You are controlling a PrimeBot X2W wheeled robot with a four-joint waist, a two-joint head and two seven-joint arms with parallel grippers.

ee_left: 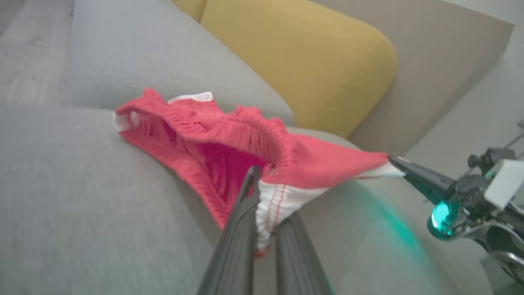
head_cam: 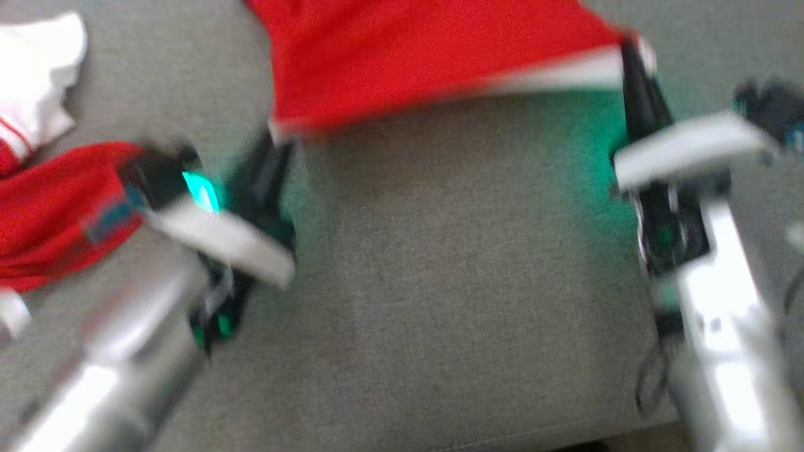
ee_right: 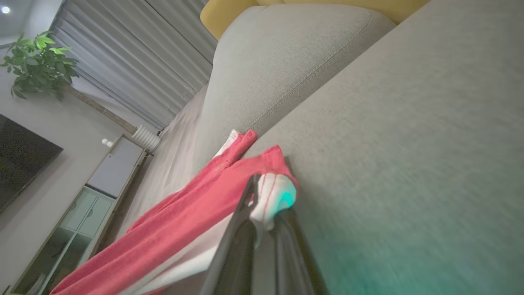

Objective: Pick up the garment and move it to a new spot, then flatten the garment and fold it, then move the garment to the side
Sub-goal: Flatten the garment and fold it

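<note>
The garment (head_cam: 427,56) is red with a white hem, and it hangs stretched between my two grippers above the grey sofa seat (head_cam: 452,270). My left gripper (head_cam: 276,141) is shut on its lower left corner. My right gripper (head_cam: 628,50) is shut on its white-edged right corner. The head view is blurred. In the left wrist view my left gripper (ee_left: 262,192) pinches the white hem of the garment (ee_left: 311,164), whose gathered waistband sags open onto the cushion, and the right gripper (ee_left: 395,162) holds the far tip. In the right wrist view my right gripper (ee_right: 262,196) clamps a white corner of the garment (ee_right: 184,213).
Another red and white garment (head_cam: 50,207) lies crumpled at the left of the seat, beside my left arm. A yellow cushion (ee_left: 311,57) leans on the sofa back. Beyond the sofa stand a plant (ee_right: 39,61), a cabinet (ee_right: 102,180) and curtains (ee_right: 135,57).
</note>
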